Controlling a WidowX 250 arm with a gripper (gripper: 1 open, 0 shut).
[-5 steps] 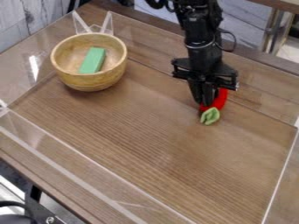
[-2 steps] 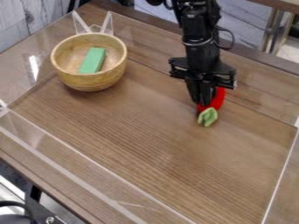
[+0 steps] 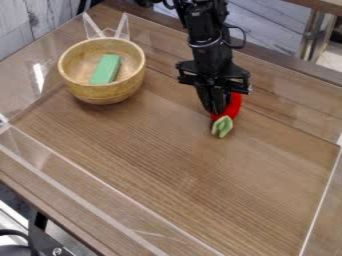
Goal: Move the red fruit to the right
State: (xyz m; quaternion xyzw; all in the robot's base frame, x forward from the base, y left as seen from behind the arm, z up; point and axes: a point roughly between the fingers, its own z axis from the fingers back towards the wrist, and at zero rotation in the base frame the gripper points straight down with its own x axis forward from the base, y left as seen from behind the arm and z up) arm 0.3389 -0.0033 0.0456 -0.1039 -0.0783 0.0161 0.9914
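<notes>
The red fruit (image 3: 229,109) is a small oval toy with a green leafy cap (image 3: 222,126) pointing down toward the table. It hangs just above the wooden tabletop, right of centre. My black gripper (image 3: 222,105) points steeply down from the dark arm (image 3: 203,35) and is shut on the red fruit, its fingers covering part of the red body.
A wooden bowl (image 3: 103,73) with a flat green block (image 3: 107,68) inside stands at the back left. Low clear walls (image 3: 160,222) edge the wooden table. Chair or table legs show at the back right (image 3: 315,35).
The arm and the held red fruit have shifted a little to the left in the picture. The grip stayed shut, and the bowl did not move.
</notes>
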